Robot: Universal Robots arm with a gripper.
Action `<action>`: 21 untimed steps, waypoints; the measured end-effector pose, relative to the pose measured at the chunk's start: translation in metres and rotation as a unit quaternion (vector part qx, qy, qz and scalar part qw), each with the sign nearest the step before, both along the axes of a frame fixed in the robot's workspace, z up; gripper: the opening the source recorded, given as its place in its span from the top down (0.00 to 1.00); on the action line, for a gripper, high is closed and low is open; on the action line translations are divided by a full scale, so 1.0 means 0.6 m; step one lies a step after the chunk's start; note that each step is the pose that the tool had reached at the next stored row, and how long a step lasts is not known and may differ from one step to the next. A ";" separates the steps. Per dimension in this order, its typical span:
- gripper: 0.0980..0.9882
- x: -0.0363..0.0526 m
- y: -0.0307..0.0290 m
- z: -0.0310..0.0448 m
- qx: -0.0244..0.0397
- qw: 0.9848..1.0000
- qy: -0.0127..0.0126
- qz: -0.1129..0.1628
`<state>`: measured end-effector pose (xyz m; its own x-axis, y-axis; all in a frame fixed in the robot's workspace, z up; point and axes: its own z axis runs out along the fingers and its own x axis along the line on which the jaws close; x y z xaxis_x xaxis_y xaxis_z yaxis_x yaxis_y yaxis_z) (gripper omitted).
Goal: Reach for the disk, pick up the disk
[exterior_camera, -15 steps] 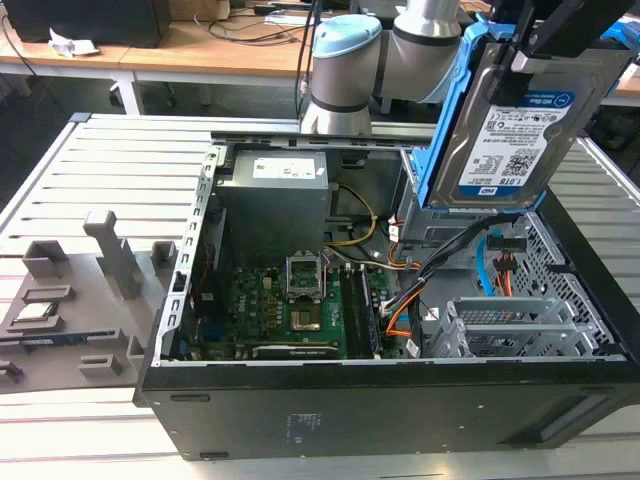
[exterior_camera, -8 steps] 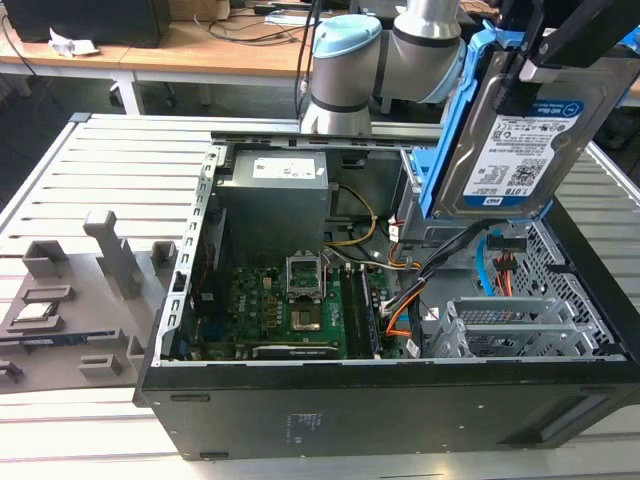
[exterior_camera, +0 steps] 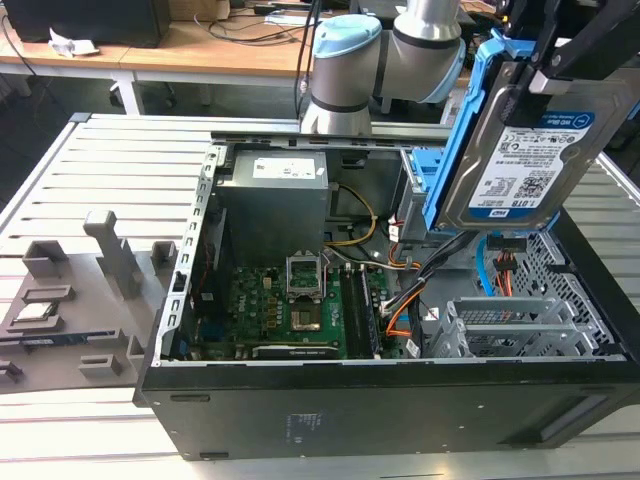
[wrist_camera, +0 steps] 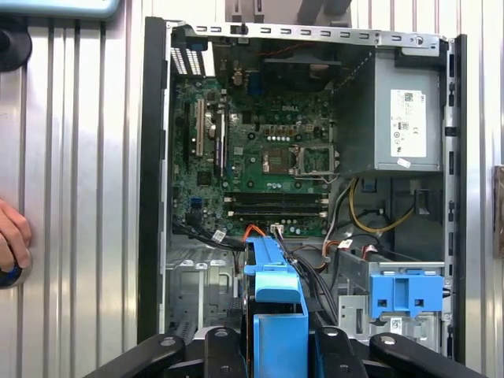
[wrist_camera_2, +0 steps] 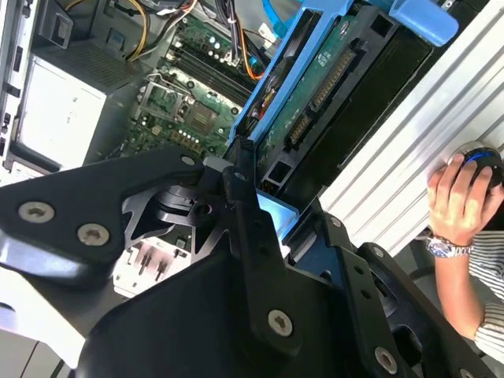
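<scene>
The gripper (exterior_camera: 560,60) is closed on the disk (exterior_camera: 520,150) and holds it in the air above the open case (exterior_camera: 400,410), over the case's corner at the exterior view's right. The disk hangs tilted, label side toward the exterior camera, with its blue frame (exterior_camera: 455,130) along the edge nearer the power supply (exterior_camera: 275,200). In the second wrist view the fingers (wrist_camera_2: 244,228) clamp the disk across its thickness, so the grasp sits round its body, but only near its upper end.

That is the main risk, judging from these views: the disk may turn or slip out of the clamp, and it would then fall onto the drive cage (exterior_camera: 510,330) or the motherboard (exterior_camera: 290,310) below. Cables (exterior_camera: 430,270) run close under the disk; a low sweep over the case could snag them. A hand (wrist_camera_2: 457,197) rests beside the case, within the arm's likely reach.
</scene>
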<state>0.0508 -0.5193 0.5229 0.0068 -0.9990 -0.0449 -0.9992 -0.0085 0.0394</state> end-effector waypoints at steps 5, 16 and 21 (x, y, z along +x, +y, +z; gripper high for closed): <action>0.70 0.000 -0.0164 0.000 0.000 1.000 0.000 0.000; 0.70 0.000 -0.0573 0.000 0.000 1.000 0.000 0.000; 0.70 0.001 -0.0663 0.000 0.000 1.000 0.000 0.000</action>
